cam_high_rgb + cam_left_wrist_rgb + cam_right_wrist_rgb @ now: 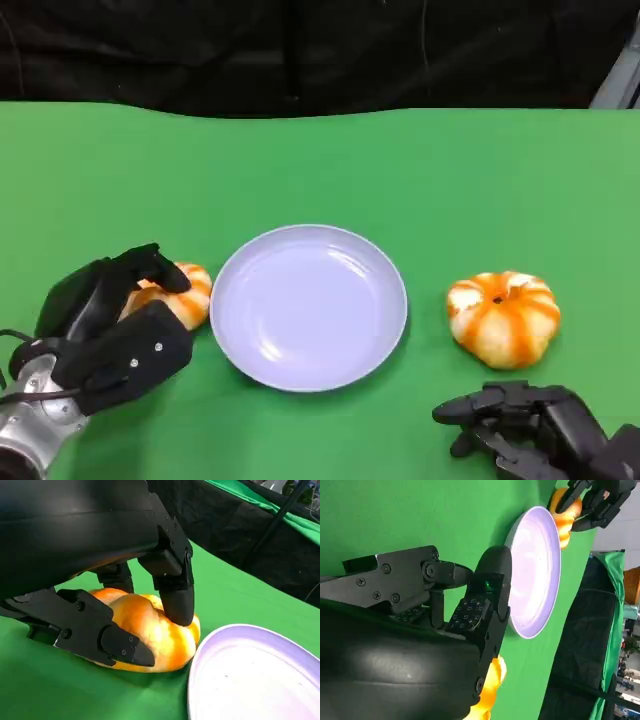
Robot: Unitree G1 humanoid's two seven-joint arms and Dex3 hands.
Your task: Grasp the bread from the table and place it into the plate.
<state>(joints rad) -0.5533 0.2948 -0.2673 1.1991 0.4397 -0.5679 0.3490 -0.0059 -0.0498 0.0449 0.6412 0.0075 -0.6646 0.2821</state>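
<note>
the left hand (110,325) is wrapped around the bread (180,293), which lies on the green table (330,170) just beside the left rim of the plate (308,306). in the left wrist view one finger (175,597) presses on the top of the bread (150,632) and another piece of the hand lies along its near side, so the bun is clamped from two sides — a hold that looks made for lifting. the bread seems to rest on the cloth, so i judge the grasp is made but the lift is not yet done. the plate stands so near that only a short carry over its rim is needed.

a second bread (503,317) lies on the other side of the plate, apart from it. the right hand (530,425) rests low on the table near this one, fingers loosely apart and holding nothing — probably it waits.

no brand, label or readable writing shows on the plate, the breads or the hands.
</note>
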